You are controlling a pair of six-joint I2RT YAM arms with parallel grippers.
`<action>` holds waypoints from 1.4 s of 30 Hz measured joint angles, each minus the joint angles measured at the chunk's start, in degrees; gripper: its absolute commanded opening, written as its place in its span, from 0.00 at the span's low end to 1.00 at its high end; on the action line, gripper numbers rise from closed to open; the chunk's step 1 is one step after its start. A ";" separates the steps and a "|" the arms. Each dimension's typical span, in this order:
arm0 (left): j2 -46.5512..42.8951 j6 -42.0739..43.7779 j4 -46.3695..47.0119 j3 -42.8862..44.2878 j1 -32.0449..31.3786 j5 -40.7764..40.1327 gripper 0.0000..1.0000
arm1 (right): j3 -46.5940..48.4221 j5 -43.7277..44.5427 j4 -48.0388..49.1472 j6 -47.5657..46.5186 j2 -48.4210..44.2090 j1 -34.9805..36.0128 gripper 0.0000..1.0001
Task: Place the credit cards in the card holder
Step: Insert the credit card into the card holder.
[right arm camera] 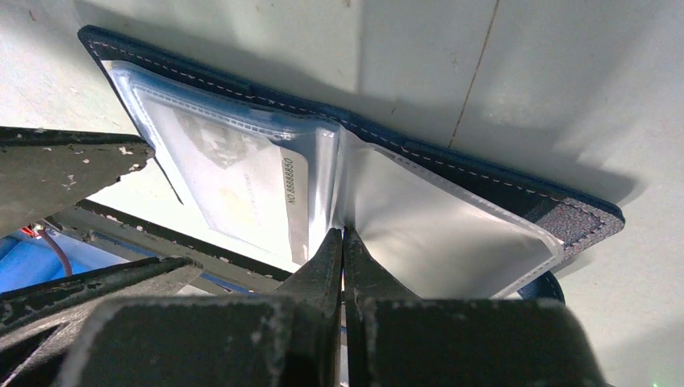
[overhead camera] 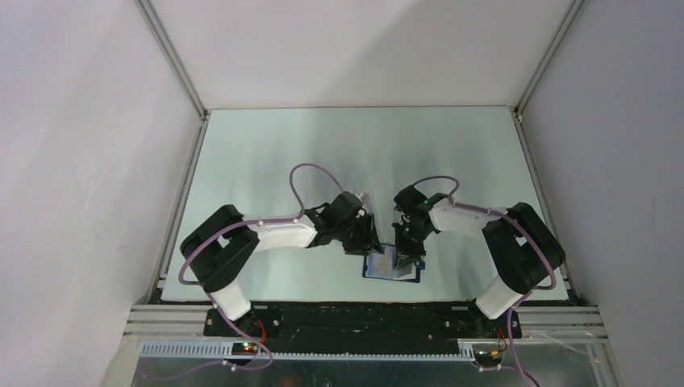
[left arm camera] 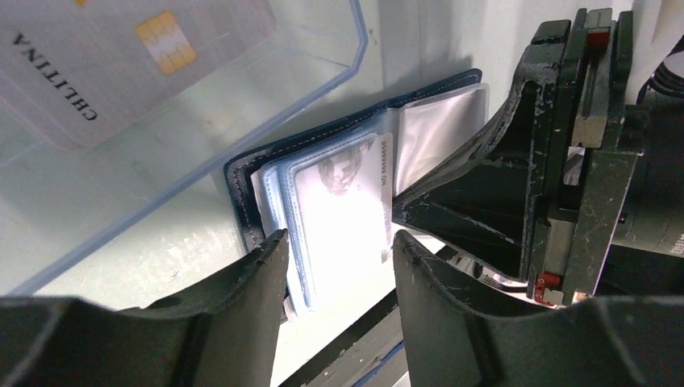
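Currently the closed right gripper (right arm camera: 344, 242) is resting on the fold of the open card holder (right arm camera: 556, 211) near the table's (overhead camera: 266, 161) front edge. The left gripper (left arm camera: 339, 240) is hovering open over 1 sleeved card (left arm camera: 343, 205).

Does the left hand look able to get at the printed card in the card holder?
Probably yes: the open left hand faces the card, nothing between, while the shut right hand rests at the fold of the card holder.

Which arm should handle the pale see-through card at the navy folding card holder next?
Left, probably. The open left gripper straddles the pale see-through card in a clear sleeve of the navy folding card holder; the right gripper is shut at its fold, likely pinning it open.
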 measured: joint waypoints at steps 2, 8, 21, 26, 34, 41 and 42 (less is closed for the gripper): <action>0.20 0.35 -1.64 0.96 -0.20 -0.48 0.51 | 0.02 0.00 0.00 0.00 0.00 0.02 0.00; 2.69 1.22 -3.10 3.28 -1.16 -0.81 0.45 | 0.07 -0.02 -0.02 -0.02 0.09 0.04 0.00; 3.17 0.98 -1.14 3.76 -1.97 1.27 0.40 | 0.07 -0.17 -0.02 -0.04 0.09 0.04 0.00; 1.55 0.57 -0.50 3.76 -2.03 1.75 0.39 | 0.11 -0.20 -0.07 -0.04 0.09 0.04 0.00; 0.68 0.50 0.00 3.76 -2.60 3.04 0.40 | 0.66 0.87 -1.68 -0.24 -0.87 0.26 0.05; 1.86 -0.50 1.73 3.76 -3.13 4.37 0.45 | 1.88 2.60 -5.42 -0.48 -6.88 -0.79 0.10; 2.05 -0.68 2.14 3.76 -3.17 4.70 0.47 | 1.99 2.80 -5.97 -0.46 -8.26 -1.33 0.10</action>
